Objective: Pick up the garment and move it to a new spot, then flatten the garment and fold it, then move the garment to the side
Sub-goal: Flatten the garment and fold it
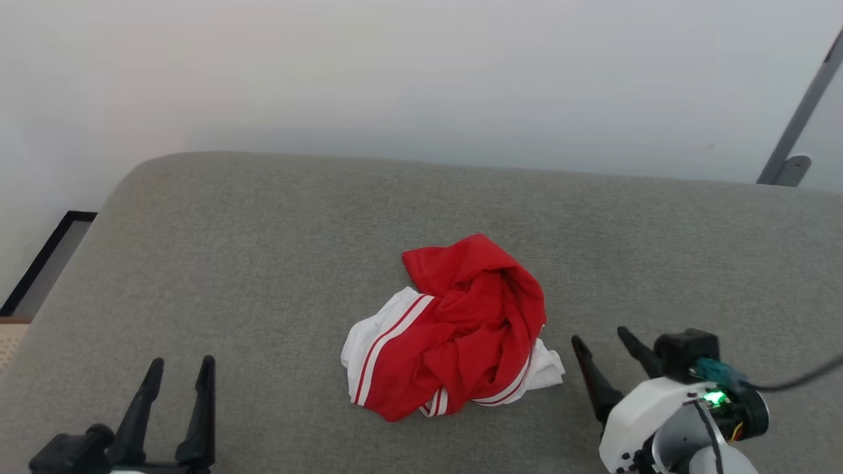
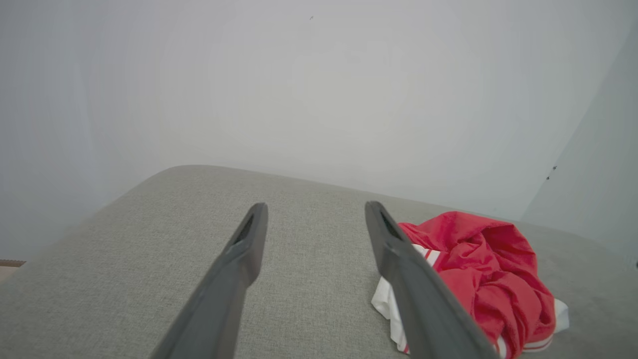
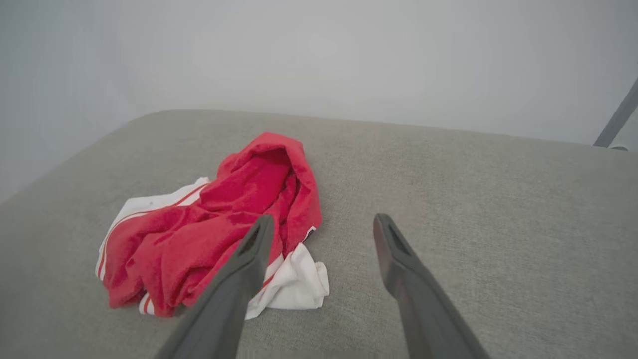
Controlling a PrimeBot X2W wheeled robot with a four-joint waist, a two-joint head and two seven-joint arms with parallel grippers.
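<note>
**Heap untouched — both pairs of fingers spread and empty**

Bunched into a loose heap near the middle of the grey cushion (image 1: 263,263): the garment (image 1: 454,329), red, with white sleeve ends and striped trim poking out at its left and lower right edges. Lying on the cushion alone, touched by nothing. No chest mark to be made out among the folds.

Low at the near left corner, well apart from the heap: the left gripper (image 1: 182,361), fingers spread wide over bare cushion. Probably placed there to leave room, and to be ready for a second hold once the cloth is lifted or spread.

Just beside the heap's lower right edge, near the white sleeve end but not touching: the right gripper (image 1: 599,334), fingers likewise wide apart and empty. Seemingly the nearer one for a first grab — tips angled toward the cloth.

Judged as the very opening of the task: picking up not yet begun, with flattening, folding and moving aside all to come. Plenty of bare cushion on either side for a new spot. Worth aiming at a raised fold rather than the flat white edge, since soft cloth pinched low may slip.
</note>
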